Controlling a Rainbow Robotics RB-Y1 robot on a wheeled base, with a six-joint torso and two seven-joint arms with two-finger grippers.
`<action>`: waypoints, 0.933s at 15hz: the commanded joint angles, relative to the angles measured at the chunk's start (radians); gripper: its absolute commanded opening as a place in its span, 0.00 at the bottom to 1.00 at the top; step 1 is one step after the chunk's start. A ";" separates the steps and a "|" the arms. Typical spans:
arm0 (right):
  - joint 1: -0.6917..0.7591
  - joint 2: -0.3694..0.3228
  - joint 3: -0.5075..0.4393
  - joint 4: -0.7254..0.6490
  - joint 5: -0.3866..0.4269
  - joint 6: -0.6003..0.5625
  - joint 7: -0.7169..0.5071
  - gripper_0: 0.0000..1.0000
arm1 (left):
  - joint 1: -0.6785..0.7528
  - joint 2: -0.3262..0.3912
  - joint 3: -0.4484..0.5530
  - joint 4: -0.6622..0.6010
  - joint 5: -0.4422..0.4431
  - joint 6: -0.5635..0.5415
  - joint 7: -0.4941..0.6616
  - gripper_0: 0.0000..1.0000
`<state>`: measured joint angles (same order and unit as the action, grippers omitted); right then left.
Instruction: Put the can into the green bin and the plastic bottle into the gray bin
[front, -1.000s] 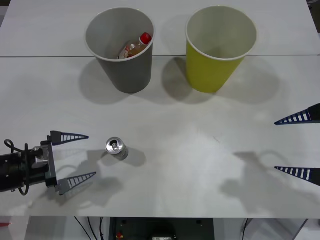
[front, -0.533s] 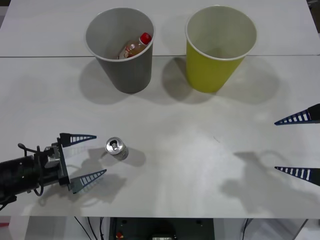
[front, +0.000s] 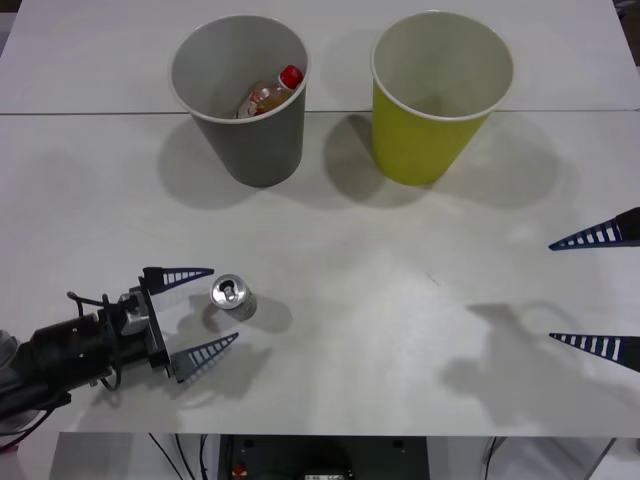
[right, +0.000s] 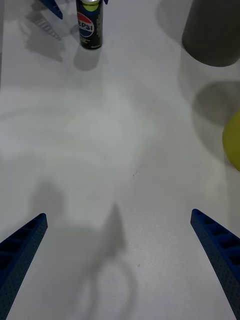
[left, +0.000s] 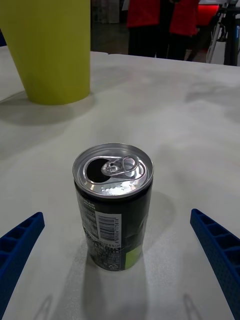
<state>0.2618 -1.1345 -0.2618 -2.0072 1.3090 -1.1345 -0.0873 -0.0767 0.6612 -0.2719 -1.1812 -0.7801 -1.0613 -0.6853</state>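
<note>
The can (front: 233, 297) stands upright on the white table near the front left, its silver pull-tab top (left: 113, 170) up; the right wrist view shows its logo side (right: 90, 27). My left gripper (front: 198, 312) is open just left of it, not touching. The plastic bottle (front: 270, 93) with its red cap lies inside the gray bin (front: 240, 100) at the back left. Beside it at the back right stands the green bin (front: 440, 95), also seen as a yellow-green wall (left: 52, 50). My right gripper (front: 598, 292) hangs open at the right edge.
A seam (front: 90, 113) between two tabletops runs across behind the bins. Bare white table (front: 400, 300) stretches between the can and my right gripper. People in red stand beyond the table's far edge in the left wrist view.
My left gripper has slid right toward the can, its open fingers now just short of it. The can, bins and right arm have not moved.
</note>
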 joint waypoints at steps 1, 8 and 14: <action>0.000 0.000 0.000 0.000 0.000 0.000 0.000 1.00 | -0.003 -0.035 0.002 0.000 -0.016 0.027 -0.003 1.00; 0.000 0.000 0.000 0.000 0.000 0.000 0.000 1.00 | -0.075 -0.114 0.000 0.114 -0.016 0.026 -0.028 1.00; 0.000 0.000 0.000 0.000 0.000 0.000 0.000 1.00 | -0.075 -0.147 0.000 0.115 -0.016 0.027 -0.031 0.22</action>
<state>0.2618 -1.1345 -0.2618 -2.0071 1.3090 -1.1345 -0.0873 -0.1522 0.5153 -0.2716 -1.0660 -0.7959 -1.0340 -0.7163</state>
